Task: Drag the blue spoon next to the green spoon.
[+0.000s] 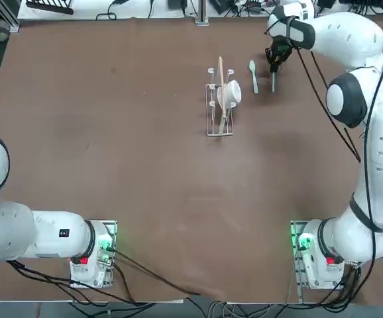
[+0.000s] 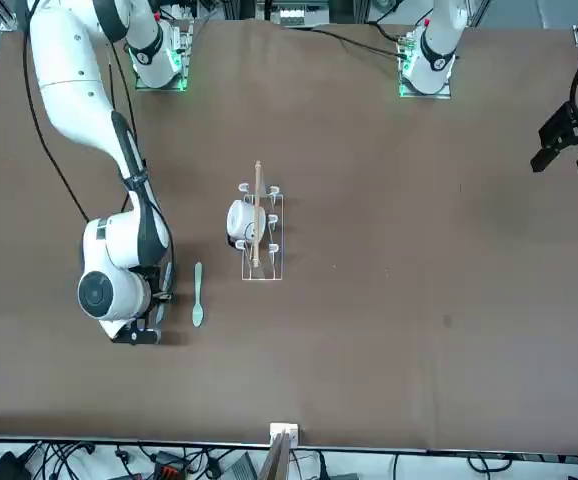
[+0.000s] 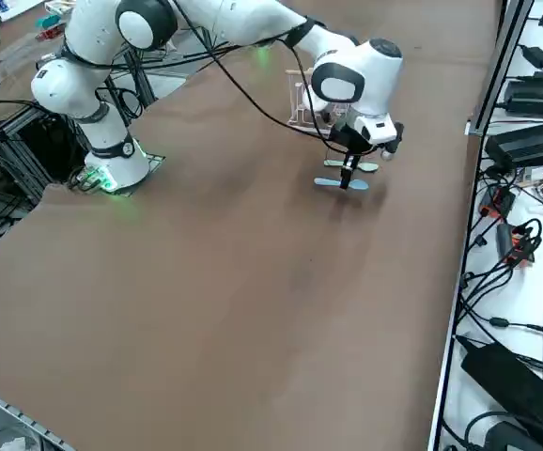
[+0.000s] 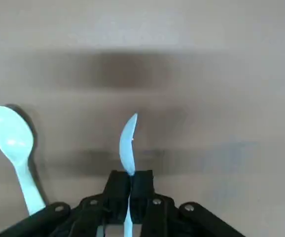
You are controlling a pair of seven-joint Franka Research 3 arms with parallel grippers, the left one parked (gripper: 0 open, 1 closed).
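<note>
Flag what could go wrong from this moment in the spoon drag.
1. The right gripper has its fingers shut on the blue spoon, which is turned on edge; it might twist or slip out mid-drag.
2. The green spoon lies close alongside; a sideways move could knock it out of place.

The blue spoon (image 4: 128,143) is a small sky-blue plastic spoon, turned up on its edge, its thin handle pinched between black fingers (image 4: 119,190). The green spoon (image 4: 14,148), pale mint and of the same shape, lies flat on the brown table just beside it, roughly parallel, not touching.
</note>
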